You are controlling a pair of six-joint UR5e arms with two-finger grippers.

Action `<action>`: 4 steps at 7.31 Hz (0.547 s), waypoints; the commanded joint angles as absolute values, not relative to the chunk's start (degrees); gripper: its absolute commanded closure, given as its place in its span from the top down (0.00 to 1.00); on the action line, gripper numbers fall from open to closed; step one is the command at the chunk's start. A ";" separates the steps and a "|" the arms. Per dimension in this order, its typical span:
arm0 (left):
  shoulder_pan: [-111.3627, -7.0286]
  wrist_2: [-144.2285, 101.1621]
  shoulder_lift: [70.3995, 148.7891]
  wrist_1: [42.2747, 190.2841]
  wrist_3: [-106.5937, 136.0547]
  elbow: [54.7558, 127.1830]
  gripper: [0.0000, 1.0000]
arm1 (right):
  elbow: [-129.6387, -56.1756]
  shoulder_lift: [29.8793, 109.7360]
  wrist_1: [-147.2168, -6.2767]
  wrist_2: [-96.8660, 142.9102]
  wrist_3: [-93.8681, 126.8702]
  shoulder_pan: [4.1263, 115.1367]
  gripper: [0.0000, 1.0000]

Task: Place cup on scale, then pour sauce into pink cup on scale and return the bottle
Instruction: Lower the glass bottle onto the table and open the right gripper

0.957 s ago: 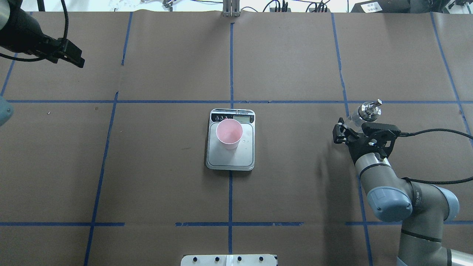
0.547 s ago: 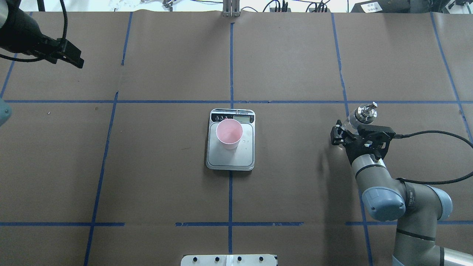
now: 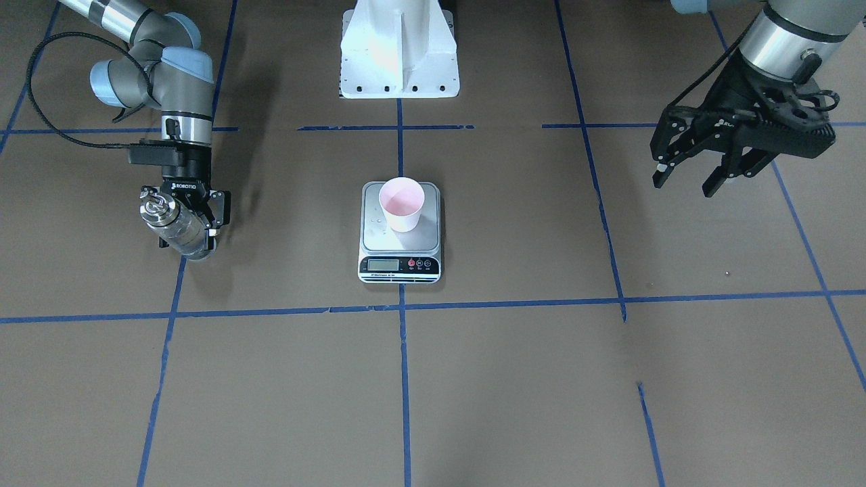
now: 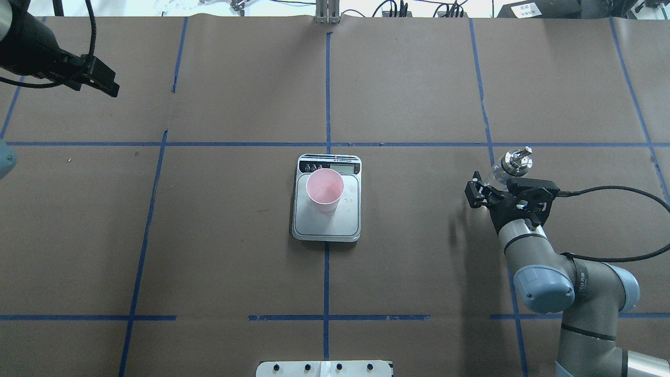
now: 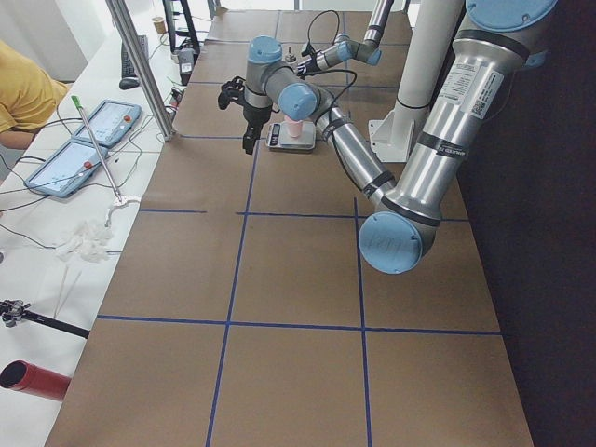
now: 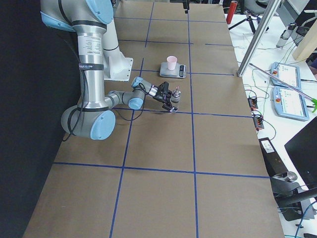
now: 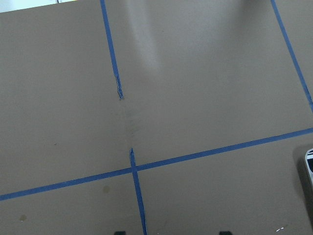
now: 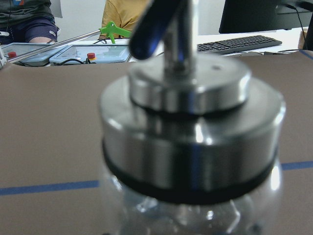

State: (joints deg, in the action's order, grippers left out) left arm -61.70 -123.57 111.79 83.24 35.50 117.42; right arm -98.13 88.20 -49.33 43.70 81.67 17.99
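The pink cup [image 4: 324, 189] stands upright on the silver scale [image 4: 327, 226] at the table's middle, also in the front view, cup [image 3: 402, 203] on scale [image 3: 400, 268]. My right gripper [image 4: 497, 180] is opening around the clear glass bottle [image 3: 177, 230], a little tilted and low over the table at my right. Its silver spout cap [image 4: 516, 161] fills the right wrist view [image 8: 190, 122]. Clear sauce shows through the glass. I cannot tell whether the bottle's base touches the table. My left gripper [image 3: 683, 184] is open and empty, high at my far left.
Brown paper with blue tape lines [image 4: 327, 94] covers the table. The robot's white base plate [image 3: 399, 47] stands behind the scale. The left wrist view shows bare paper and a corner of the scale [image 7: 309, 169]. Operators' tablets [image 6: 285, 84] lie beyond the table's far edge.
My right gripper has begun to open, and the bottle has hardly moved. The left arm, cup and scale have not moved.
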 commanded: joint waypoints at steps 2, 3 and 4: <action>-61.70 -123.57 111.88 83.23 35.51 117.42 0.71 | -98.87 88.59 -49.22 41.06 81.56 16.62 1.00; -61.70 -123.57 111.88 83.23 35.51 117.42 0.71 | -100.10 89.12 -49.22 39.57 81.74 14.96 1.00; -61.61 -123.57 111.88 83.23 35.51 117.33 0.71 | -103.07 92.08 -49.31 38.94 81.74 13.90 1.00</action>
State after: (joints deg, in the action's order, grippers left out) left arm -61.67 -123.57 111.88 83.23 35.51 117.41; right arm -100.30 89.57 -49.23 40.14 81.68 15.41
